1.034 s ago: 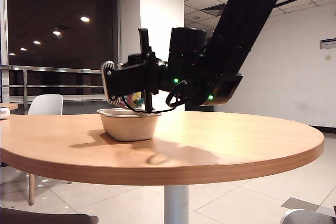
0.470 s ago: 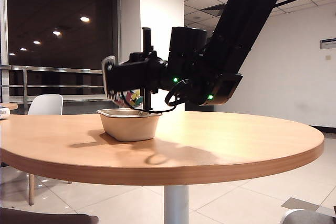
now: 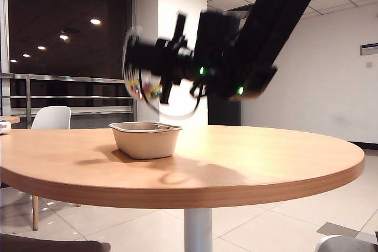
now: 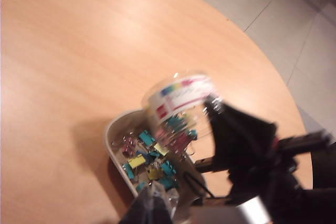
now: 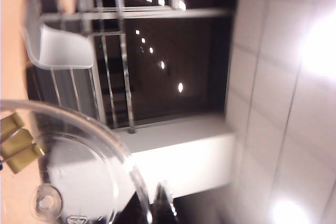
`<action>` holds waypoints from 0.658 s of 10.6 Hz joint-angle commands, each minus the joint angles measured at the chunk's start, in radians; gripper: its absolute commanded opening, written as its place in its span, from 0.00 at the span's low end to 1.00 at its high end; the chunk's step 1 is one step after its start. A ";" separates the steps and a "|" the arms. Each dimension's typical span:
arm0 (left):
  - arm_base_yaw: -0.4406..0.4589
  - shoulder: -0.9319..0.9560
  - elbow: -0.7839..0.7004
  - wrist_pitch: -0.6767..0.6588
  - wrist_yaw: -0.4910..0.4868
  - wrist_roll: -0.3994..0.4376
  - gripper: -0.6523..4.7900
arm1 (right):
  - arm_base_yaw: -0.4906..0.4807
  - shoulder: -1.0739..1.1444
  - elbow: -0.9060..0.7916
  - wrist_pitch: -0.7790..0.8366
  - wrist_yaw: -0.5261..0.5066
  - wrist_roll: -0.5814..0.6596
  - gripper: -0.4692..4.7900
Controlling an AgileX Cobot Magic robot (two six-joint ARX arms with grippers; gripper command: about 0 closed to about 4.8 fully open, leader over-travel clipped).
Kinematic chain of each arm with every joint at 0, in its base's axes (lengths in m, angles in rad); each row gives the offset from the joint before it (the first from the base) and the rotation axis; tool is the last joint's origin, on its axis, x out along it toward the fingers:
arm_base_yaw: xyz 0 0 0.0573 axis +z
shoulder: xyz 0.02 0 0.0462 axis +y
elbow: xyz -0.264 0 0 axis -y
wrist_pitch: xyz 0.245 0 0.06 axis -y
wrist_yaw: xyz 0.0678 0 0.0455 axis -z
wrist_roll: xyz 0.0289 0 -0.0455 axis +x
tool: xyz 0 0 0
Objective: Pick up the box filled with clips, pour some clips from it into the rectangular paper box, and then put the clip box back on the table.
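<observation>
1 end effector (right) (image 3: pixel 137 66) clamps the clip jar (image 4: pixel 176 103) tilted above the paper box (image 3: pixel 145 139); left's closed and empty.

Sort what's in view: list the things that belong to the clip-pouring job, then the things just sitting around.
Job:
- clip jar, held by the right gripper above the paper box
- clips
- paper box
- table

Just around:
- left gripper, high above the table
- white chair
- railing
</observation>
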 commanded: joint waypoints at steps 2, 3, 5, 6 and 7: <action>0.000 -0.003 0.005 -0.010 0.001 0.001 0.11 | -0.013 -0.068 0.005 -0.147 0.024 0.269 0.09; 0.000 -0.003 0.005 -0.010 0.000 0.001 0.11 | -0.014 -0.089 0.005 -0.209 0.037 0.327 0.09; 0.000 -0.003 0.005 -0.011 -0.012 0.001 0.11 | -0.030 -0.166 0.006 -0.411 0.075 0.529 0.09; 0.000 -0.003 0.005 -0.011 -0.013 0.001 0.11 | -0.036 -0.192 0.014 -0.503 0.075 0.575 0.09; 0.000 -0.003 0.005 -0.011 -0.014 0.001 0.11 | -0.037 -0.209 0.027 -0.583 0.073 0.608 0.09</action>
